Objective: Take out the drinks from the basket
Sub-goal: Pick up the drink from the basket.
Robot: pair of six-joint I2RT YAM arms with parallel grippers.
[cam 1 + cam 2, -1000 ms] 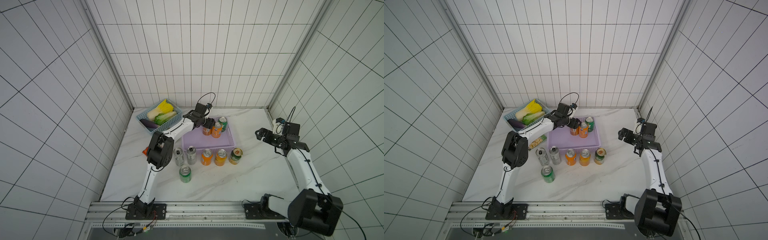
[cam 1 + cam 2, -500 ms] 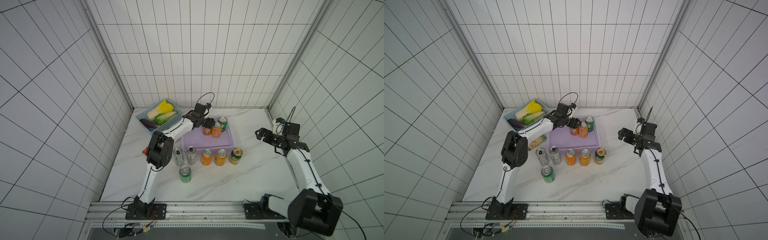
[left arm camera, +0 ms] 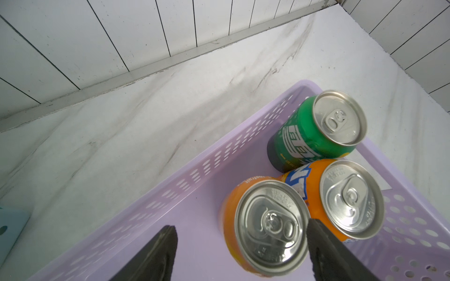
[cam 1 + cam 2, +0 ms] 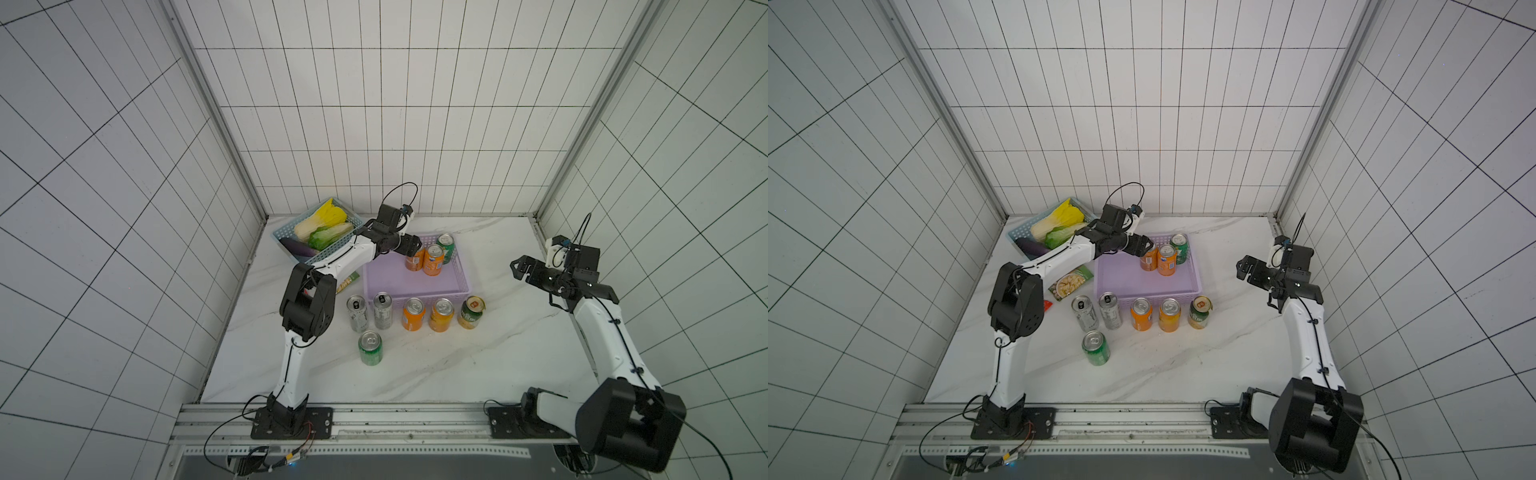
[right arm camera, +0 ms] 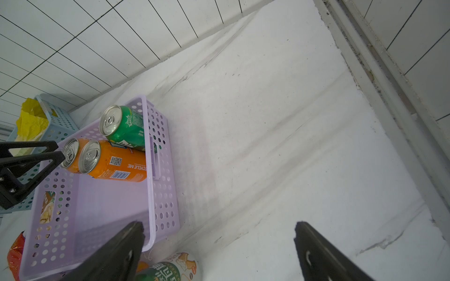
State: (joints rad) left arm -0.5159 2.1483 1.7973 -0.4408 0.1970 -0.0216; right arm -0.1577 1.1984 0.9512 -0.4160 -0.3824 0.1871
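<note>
The lilac basket [image 4: 399, 282] holds three upright drinks: two orange cans [image 4: 414, 261] [image 4: 433, 262] and a green can [image 4: 446, 247]. My left gripper [image 3: 241, 234] hangs open over the nearer orange can [image 3: 270, 228]. That can stands between the fingers, close to one fingertip [image 3: 316, 233] and well apart from the other. In both top views the left gripper [image 4: 1144, 246] is at the basket's back left. Right of the basket, my right gripper [image 4: 519, 268] hovers open and empty. Several drinks stand on the table in front of the basket: two silver, two orange, a green-and-gold can [image 4: 471, 311] and a green can [image 4: 370, 347].
A blue basket [image 4: 286, 232] with vegetables stands at the back left corner, just behind the left arm. A green snack packet [image 4: 1070, 282] and a red wrapper [image 4: 1047, 305] lie left of the lilac basket. Tiled walls close the back and both sides.
The left gripper's jaws have spread wider over the orange can. The left arm has shifted slightly to the left, the right arm has not moved, and the cans stand as before.
</note>
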